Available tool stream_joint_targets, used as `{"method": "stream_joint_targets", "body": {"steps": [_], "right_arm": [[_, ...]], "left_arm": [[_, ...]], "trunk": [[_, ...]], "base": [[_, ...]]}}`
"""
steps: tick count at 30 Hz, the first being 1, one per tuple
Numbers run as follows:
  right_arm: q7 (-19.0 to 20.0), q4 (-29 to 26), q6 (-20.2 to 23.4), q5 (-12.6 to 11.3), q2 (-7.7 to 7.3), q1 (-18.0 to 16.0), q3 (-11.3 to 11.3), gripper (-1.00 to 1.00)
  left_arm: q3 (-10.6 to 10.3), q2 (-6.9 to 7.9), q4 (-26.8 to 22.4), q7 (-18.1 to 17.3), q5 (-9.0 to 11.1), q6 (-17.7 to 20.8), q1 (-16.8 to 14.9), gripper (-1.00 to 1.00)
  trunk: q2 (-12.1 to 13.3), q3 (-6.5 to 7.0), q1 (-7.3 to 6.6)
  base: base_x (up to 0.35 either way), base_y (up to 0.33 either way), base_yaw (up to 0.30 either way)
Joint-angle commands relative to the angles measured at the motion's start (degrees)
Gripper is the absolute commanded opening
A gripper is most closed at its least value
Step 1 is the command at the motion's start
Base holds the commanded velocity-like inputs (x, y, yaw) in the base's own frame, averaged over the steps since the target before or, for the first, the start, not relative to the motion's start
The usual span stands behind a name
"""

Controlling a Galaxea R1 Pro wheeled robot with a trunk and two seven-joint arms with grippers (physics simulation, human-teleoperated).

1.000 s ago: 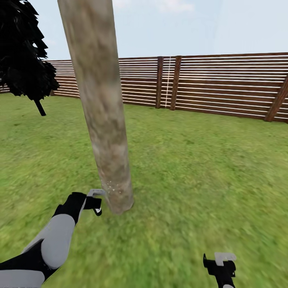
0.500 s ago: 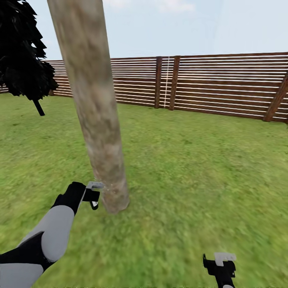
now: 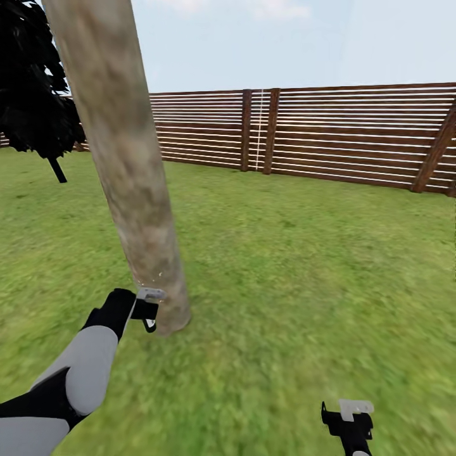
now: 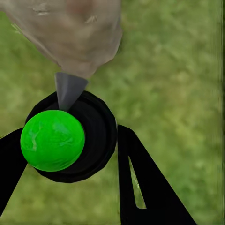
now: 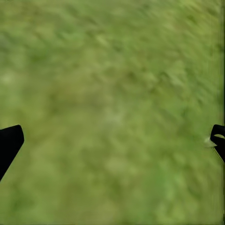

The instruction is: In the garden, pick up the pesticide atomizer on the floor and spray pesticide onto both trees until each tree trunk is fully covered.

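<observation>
With its fingers clamped on the atomizer (image 4: 65,140), the left gripper (image 3: 149,310) sat at lower left of the head view, nozzle aimed at the tree trunk (image 3: 130,190), its long axis roughly level. Spraying seemed underway; next came sweeping upward. The right gripper (image 3: 348,421) hung apart, empty.

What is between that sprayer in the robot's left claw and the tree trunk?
Nothing visible. The atomizer, held in the left gripper, points its grey nozzle straight at the tree trunk near its base, with no object between them.
</observation>
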Motion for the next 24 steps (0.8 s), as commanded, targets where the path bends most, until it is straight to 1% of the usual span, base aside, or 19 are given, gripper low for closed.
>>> {"method": "stream_joint_targets", "body": {"steps": [1, 5, 10, 12, 14, 19, 24], "right_arm": [[-0.17, 0.08, -0.16, 0.6, 0.03, -0.04, -0.41, 1.0], [-0.17, 0.08, -0.16, 0.6, 0.06, -0.04, -0.41, 1.0], [-0.14, 0.08, -0.16, 0.6, 0.06, -0.04, -0.37, 1.0], [-0.12, 0.08, -0.16, 0.66, -0.01, -0.04, -0.39, 1.0], [-0.1, 0.08, -0.16, 0.68, -0.02, -0.04, -0.38, 1.0], [-0.08, 0.08, -0.16, 0.69, -0.03, -0.04, -0.35, 1.0], [-0.08, 0.08, -0.16, 0.69, -0.03, -0.04, -0.34, 1.0]], "left_arm": [[0.49, -0.11, -0.16, -0.49, -0.59, 0.17, -0.02, -1.0], [0.58, -0.09, -0.16, -0.42, -0.59, 0.17, 0.02, -1.0], [0.77, 0.41, -0.75, -0.37, -0.29, 0.16, 0.07, -1.0], [0.8, 0.36, -3.68, -0.44, 1.93, 0.32, 0.35, -1.0], [0.67, 0.31, -4.47, -0.43, 2.72, 1.0, 0.43, -1.0], [0.2, -0.25, -5.07, -0.4, 3.1, 1.82, 0.3, -1.0], [0.2, 0.13, -5.08, -0.37, 3.06, 1.84, 0.45, -1.0]], "trunk": [[-0.02, -0.05, -0.01], [-0.02, -0.05, -0.01], [-0.02, -0.05, -0.01], [-0.02, -0.05, -0.01], [-0.02, -0.05, -0.01], [-0.02, -0.05, -0.01], [-0.02, -0.05, -0.01]], "base": [[0.055, -0.274, 0.107], [0.109, -0.272, 0.223], [0.251, -0.174, 0.244], [0.281, -0.105, 0.043], [0.105, -0.167, 0.011], [-0.213, -0.196, 0.001], [-0.263, -0.197, 0.0]]}}
